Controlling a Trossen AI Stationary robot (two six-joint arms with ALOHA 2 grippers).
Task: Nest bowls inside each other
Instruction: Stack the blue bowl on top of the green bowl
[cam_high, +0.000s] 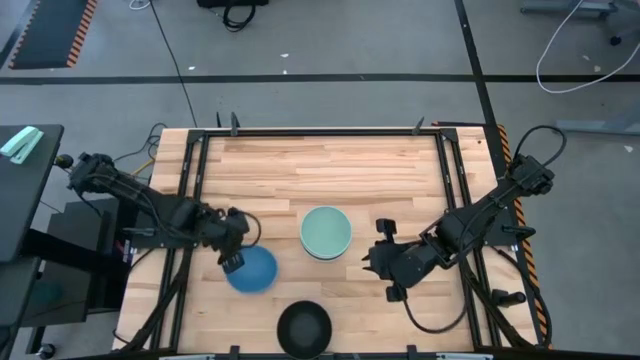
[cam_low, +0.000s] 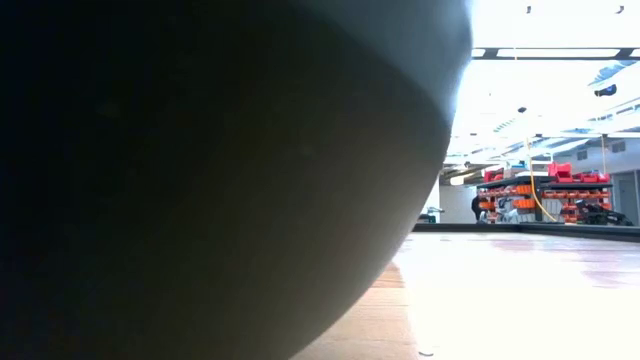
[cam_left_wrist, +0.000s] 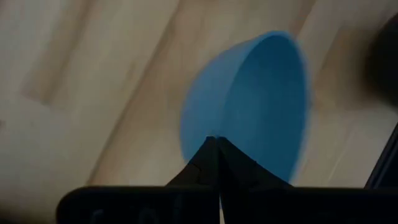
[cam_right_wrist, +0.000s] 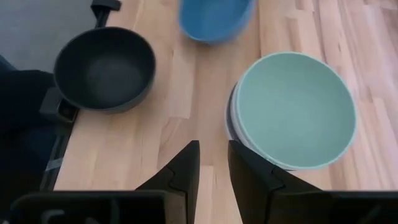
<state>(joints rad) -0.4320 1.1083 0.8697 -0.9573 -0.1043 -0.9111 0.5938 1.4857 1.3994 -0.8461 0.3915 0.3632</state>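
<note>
1. I've got the blue bowl (cam_high: 252, 269) low on the table's left half, with the left gripper (cam_high: 233, 259) right at its rim in the high view.
2. My left wrist camera shows more: the blue bowl (cam_left_wrist: 249, 109) is tilted, its inside facing mostly up, and the left gripper (cam_left_wrist: 217, 152) has its fingers pressed together on the rim, pinching it.
3. The mint green bowl (cam_high: 326, 232) sits near the table's middle. From above it reads as one bowl.
4. The right wrist view gives me the extra: under the mint green bowl (cam_right_wrist: 297, 109) a pale rim and a darker one peek out at its edge, so it sits nested on a stack. I cannot tell how many bowls lie below.
5. The black bowl (cam_high: 304, 328) stands alone at the near edge, apart from the other two; the right wrist view shows it upright and open (cam_right_wrist: 104, 67).
6. The low view is nearly useless to me: one dark rounded shape, right at the lens, fills most of it, and only a strip of the wooden table (cam_low: 520, 290) shows.
7. The right gripper (cam_high: 385, 260) hangs just to the right of the stack, touching nothing. Its fingers (cam_right_wrist: 179, 169) are narrowly parted, with bare wood showing in the gap.
</note>
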